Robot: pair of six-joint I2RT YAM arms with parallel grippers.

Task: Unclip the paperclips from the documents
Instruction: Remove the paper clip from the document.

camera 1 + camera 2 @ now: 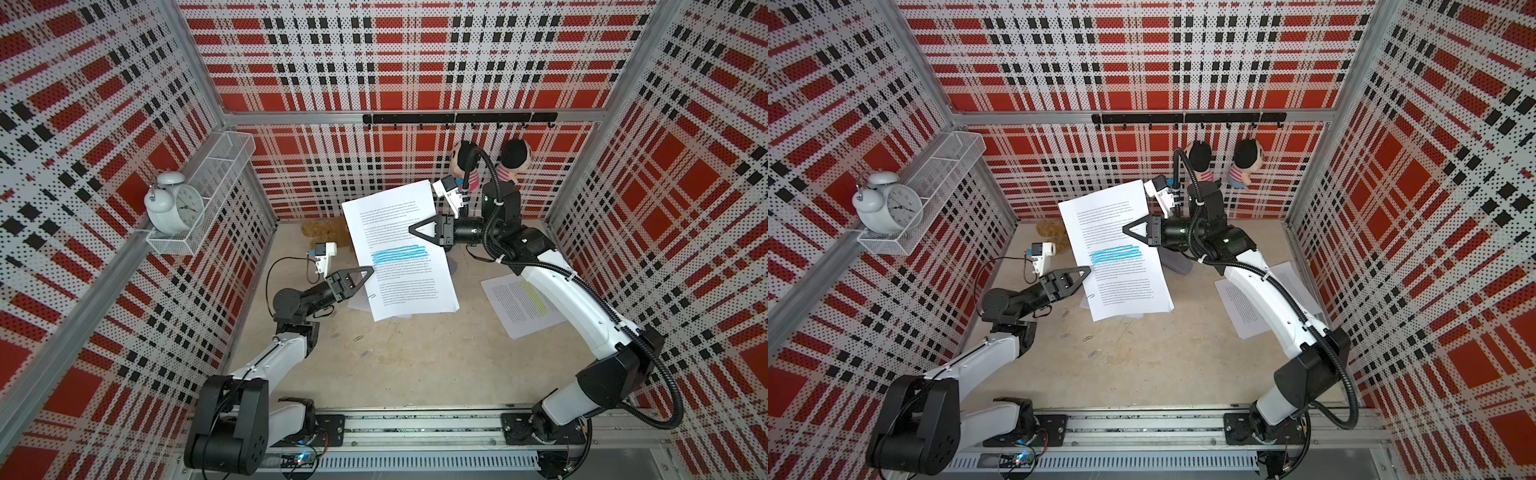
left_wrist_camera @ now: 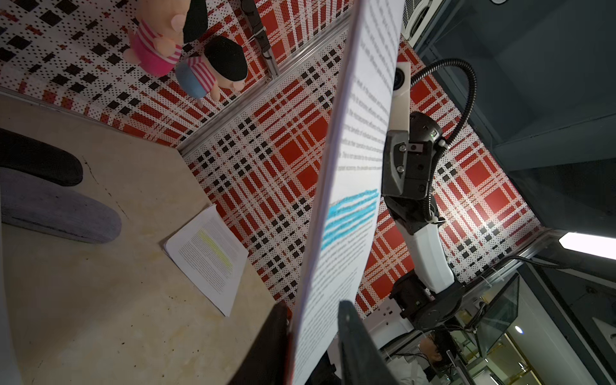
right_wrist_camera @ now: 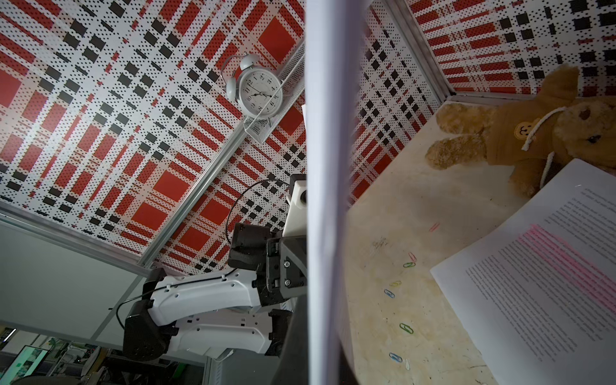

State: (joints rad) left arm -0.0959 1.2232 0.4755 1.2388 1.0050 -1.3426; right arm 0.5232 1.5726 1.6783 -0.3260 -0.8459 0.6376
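The blue-highlighted document (image 1: 399, 249) (image 1: 1117, 266) hangs in the air, tilted, between both arms. My right gripper (image 1: 411, 229) (image 3: 325, 353) is shut on its right edge. My left gripper (image 1: 371, 270) (image 2: 313, 305) sits astride its left edge, open only narrowly. One finger is against the back of the stack and the other stands slightly off the printed face. A paperclip (image 1: 371, 296) (image 1: 1091, 296) grips that left edge just below the left fingertips. The yellow-highlighted document (image 1: 523, 311) (image 2: 208, 256) and the pink-highlighted document (image 3: 540, 283) lie flat on the table. Several loose paperclips (image 3: 406, 328) (image 1: 357, 338) lie near the left arm.
A brown teddy bear (image 3: 520, 133) lies in the back left corner. A grey oval pad (image 2: 60, 210) rests under the held document. Two dolls (image 1: 515, 160) hang from the hook rail (image 1: 457, 118). An alarm clock (image 1: 174, 205) stands on the left wall's wire shelf.
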